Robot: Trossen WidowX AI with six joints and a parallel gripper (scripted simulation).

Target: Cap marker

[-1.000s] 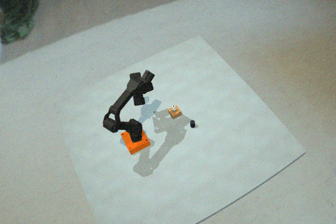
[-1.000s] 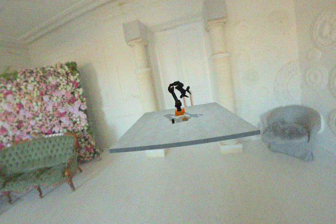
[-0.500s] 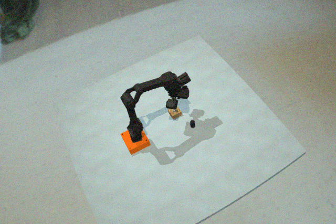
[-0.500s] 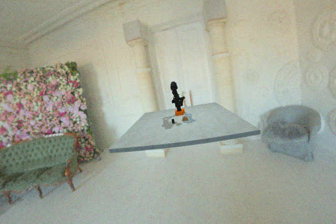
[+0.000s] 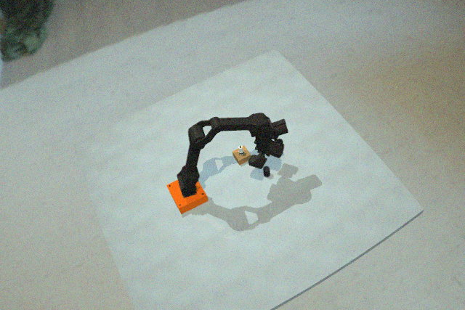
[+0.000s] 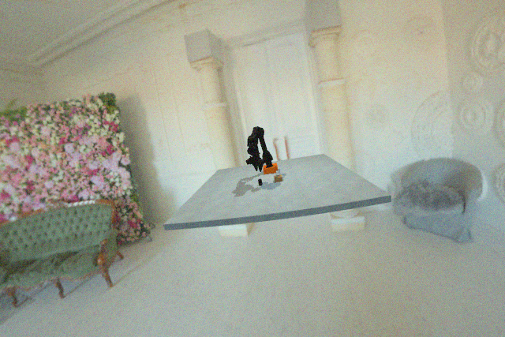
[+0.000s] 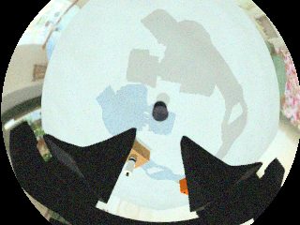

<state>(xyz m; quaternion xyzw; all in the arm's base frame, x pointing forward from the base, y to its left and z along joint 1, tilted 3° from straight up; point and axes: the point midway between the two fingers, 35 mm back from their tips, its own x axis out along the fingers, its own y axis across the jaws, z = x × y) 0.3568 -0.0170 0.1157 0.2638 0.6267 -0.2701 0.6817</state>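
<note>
The cap (image 5: 266, 171) stands alone on the pale table (image 5: 338, 156), a small dark cylinder at about four o'clock from the holder block (image 5: 240, 156) and clearly apart from it. The marker (image 5: 240, 150) rises white from the tan block's top, bare at its tip. The gripper (image 5: 262, 156) hangs over the ground between them, just beside the block and a little short of the cap. Its jaws are parted to a middling width and hold nothing. The arm's orange base (image 5: 187, 195) sits at about eight o'clock from the block, well apart.

From the top view the arm arches over from the base, and its broad shadow sprawls at five o'clock across the table, running under the cap. The wrist view looks straight down: the cap (image 7: 160, 112) shows as a dark round spot ahead of the two black fingers, in line with the gap between them, while the block (image 7: 139, 156) and marker peep out by the left finger, partly covered by it. An orange sliver shows by the right finger.

The exterior view gives the room: a green sofa (image 6: 49, 239), a wall of flowers (image 6: 61, 149), a grey armchair (image 6: 438, 194). There the arm is a small dark knot, the cap (image 6: 259, 181) a speck, and the jaws too tiny to read.
</note>
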